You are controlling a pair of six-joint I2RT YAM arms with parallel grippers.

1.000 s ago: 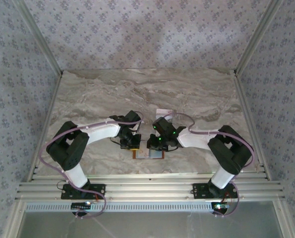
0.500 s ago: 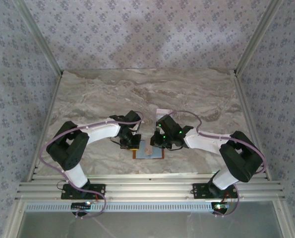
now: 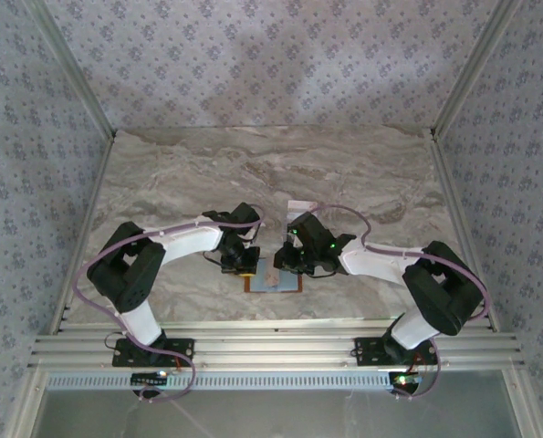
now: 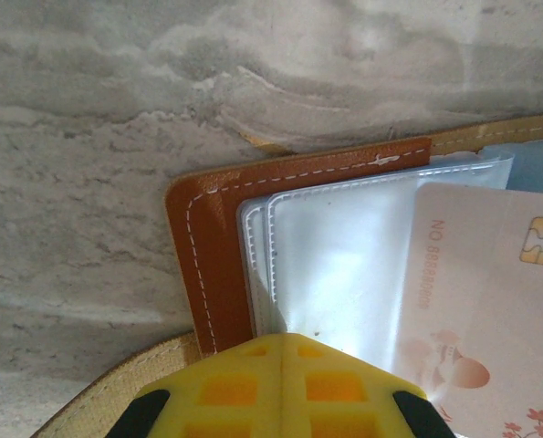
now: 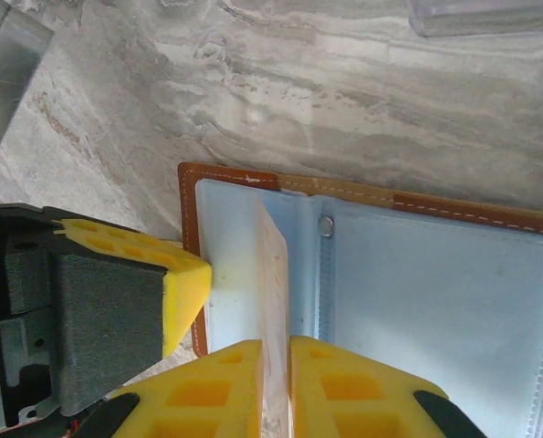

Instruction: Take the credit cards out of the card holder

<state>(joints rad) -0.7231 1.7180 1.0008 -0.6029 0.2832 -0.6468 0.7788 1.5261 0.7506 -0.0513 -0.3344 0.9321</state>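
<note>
— A marble table (image 3: 344,173), flowered walls around it. Where is the card holder (image 3: 273,279)?
— It lies open and flat near the front edge, between both arms. The left gripper (image 4: 285,360), pressed together, rests on its left part.
— And the right gripper (image 5: 276,356)?
— It pinches one pale credit card (image 5: 273,274) that stands on edge, long axis pointing into the fingers. I think the pull must go along that axis, away from the left gripper. The far side has free room.

The left arm (image 3: 187,241) and right arm (image 3: 378,264) are white tubes between chunky black joints, each trailing a lilac cable (image 3: 161,232). Green lights (image 3: 330,245) glow on the right one; the finger pads (image 4: 234,379) are waffled yellow
</note>
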